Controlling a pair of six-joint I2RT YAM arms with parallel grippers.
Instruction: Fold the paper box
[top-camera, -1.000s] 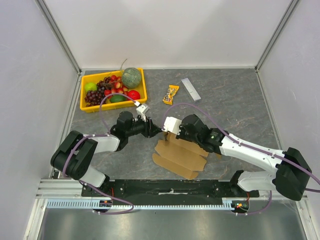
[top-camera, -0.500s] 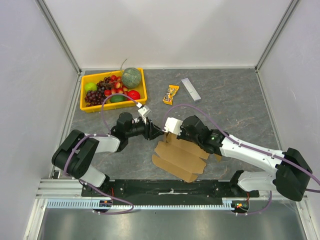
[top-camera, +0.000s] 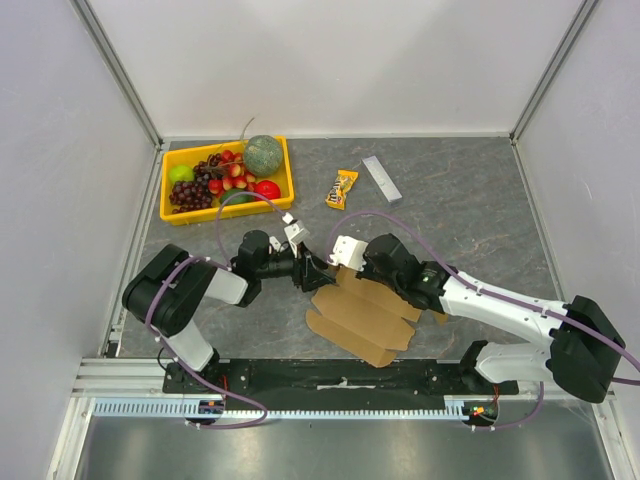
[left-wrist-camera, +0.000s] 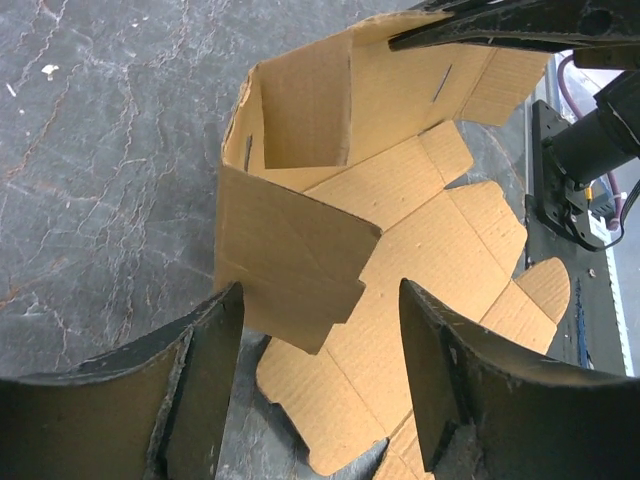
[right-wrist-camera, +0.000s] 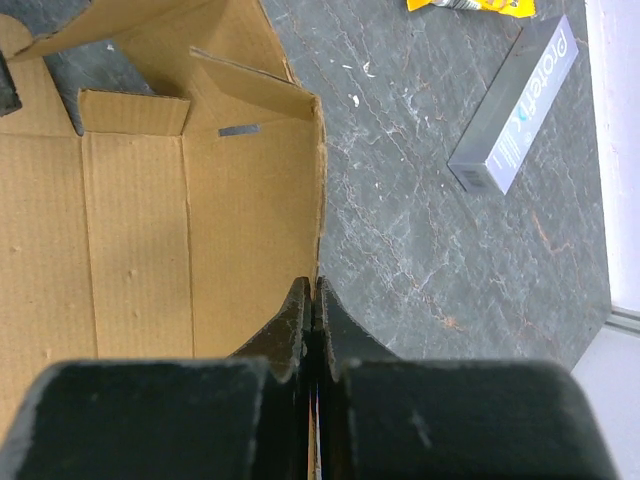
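Two arms: tips together at the far left corner of the brown corrugated cardboard die-cut sheet (top-camera: 365, 312), lying near centre, partly raised.
Right gripper (right-wrist-camera: 313, 298): pinched tight on the top edge of the sheet's upright far wall.
Left gripper (left-wrist-camera: 320, 292): jaws spread, holding nothing.
Key relation: raised left side flap stands just ahead, between the spread jaws; left arm is nearer for folding it inward.

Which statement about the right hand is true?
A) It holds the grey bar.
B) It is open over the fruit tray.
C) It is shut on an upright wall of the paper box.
C: the right wrist view shows the right hand pinched shut on the edge of a raised wall of the paper box.
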